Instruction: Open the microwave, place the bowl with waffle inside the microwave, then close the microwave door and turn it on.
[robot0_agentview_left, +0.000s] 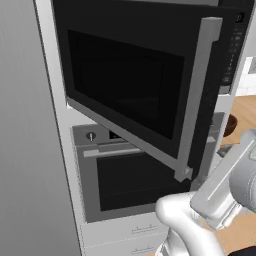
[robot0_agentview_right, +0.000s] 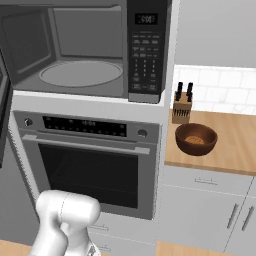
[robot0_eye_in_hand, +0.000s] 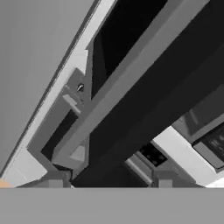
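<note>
From the left base view, the microwave door (robot0_agentview_left: 130, 90) stands swung out, its silver handle (robot0_agentview_left: 197, 100) toward the arm. The right base view shows the microwave (robot0_agentview_right: 90, 50) cavity and turntable (robot0_agentview_right: 81, 73) bare, ready for loading; the bowl (robot0_agentview_right: 196, 139) waits on the table (robot0_agentview_right: 230, 145), waffle inside. In the hand view, the pincer (robot0_eye_in_hand: 107, 180) is clear of the handle's lower end, fingers apart, apparently released.

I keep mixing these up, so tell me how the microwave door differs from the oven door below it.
The microwave door is swung open; the oven door is shut. The microwave door is black with a vertical silver bar handle; the oven door is steel-fronted with a horizontal handle. Both have a dark window.
</note>
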